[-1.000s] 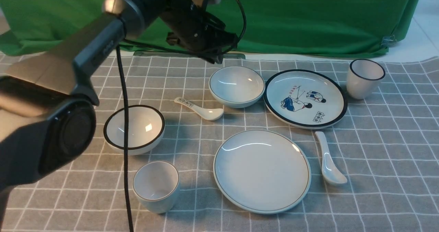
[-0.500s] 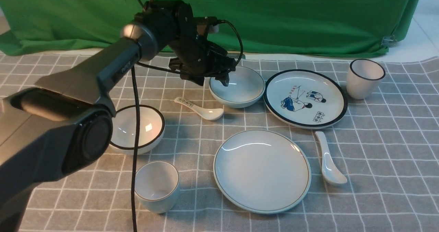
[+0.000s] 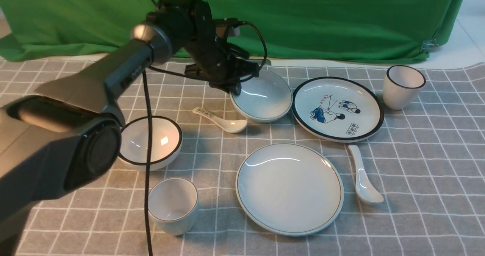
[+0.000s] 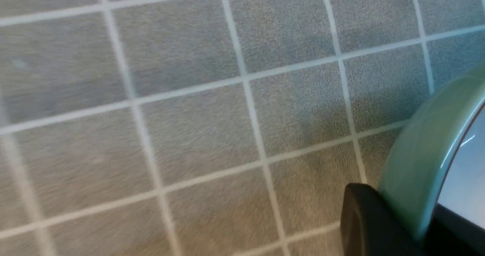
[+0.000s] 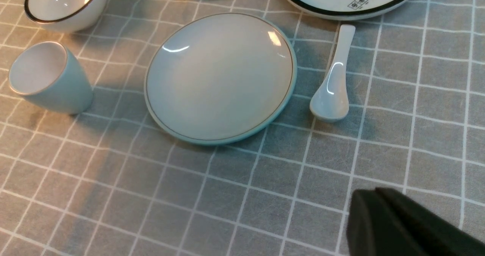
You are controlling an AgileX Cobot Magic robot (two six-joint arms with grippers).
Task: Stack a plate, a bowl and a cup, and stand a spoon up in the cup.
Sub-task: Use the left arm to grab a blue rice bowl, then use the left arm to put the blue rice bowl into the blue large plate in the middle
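The pale bluish bowl (image 3: 263, 95) sits at the back centre, tilted, its left side raised. My left gripper (image 3: 237, 87) is shut on the bowl's left rim; in the left wrist view (image 4: 413, 225) its black fingers pinch the bowl's wall (image 4: 424, 153). The plain plate (image 3: 290, 188) lies front centre, the handleless cup (image 3: 173, 205) stands front left, and the plain spoon (image 3: 363, 176) lies right of the plate. My right gripper (image 5: 379, 210) is shut and empty, above the cloth on the near side of the plate (image 5: 219, 78), cup (image 5: 49, 80) and spoon (image 5: 333, 85).
A black-rimmed bowl (image 3: 148, 142) stands at the left. A spoon with a printed handle (image 3: 221, 120) lies by the held bowl. A cartoon plate (image 3: 337, 108) touches the bowl's right side. A black-rimmed cup (image 3: 402, 86) stands back right. Green cloth hangs behind.
My left arm came down from above the bowl and its gripper closed on the bowl's left rim. The bowl's left side has lifted, so it now tilts.
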